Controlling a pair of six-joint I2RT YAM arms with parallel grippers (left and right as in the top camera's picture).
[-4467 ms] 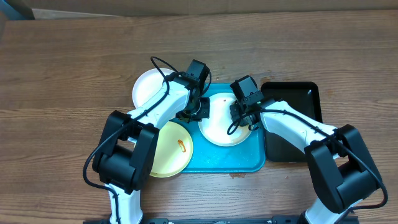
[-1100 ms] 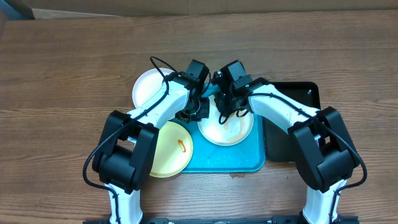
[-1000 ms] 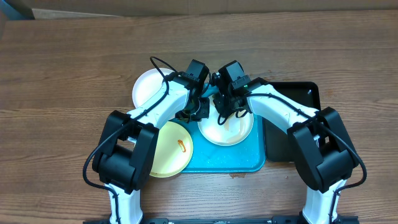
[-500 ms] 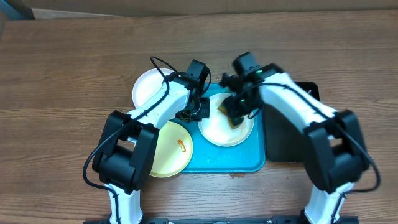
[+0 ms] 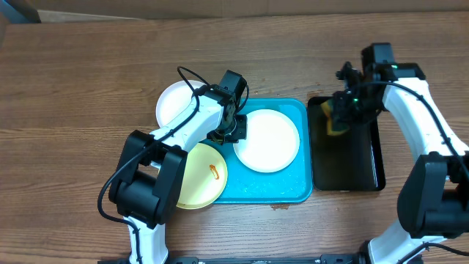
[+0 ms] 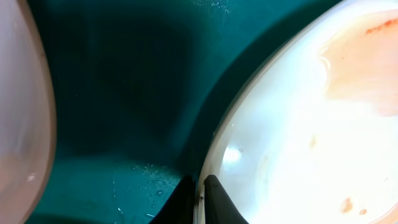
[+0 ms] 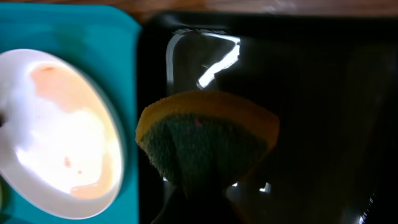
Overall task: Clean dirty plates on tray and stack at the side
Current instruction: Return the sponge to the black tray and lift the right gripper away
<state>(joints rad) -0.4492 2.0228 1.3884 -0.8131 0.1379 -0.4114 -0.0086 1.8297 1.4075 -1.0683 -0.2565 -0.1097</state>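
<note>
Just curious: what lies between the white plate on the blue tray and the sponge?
Nothing loose: in the overhead view, only bare blue tray and its rim, then black tray, separate the white plate from the sponge.

No readable txt, labels, brand marks or nos. can be made out in any view, incl. on the plates (image 5: 267, 141), the tray (image 5: 256, 192) or the black tray (image 5: 352, 165).

You are looking straight down from overhead on the whole table (image 5: 73, 73). Left wrist is viewing the white plate (image 6: 298, 124) close ahead of the tool; right wrist, behind its sponge (image 7: 208, 146), is sharing it from farther off.
</note>
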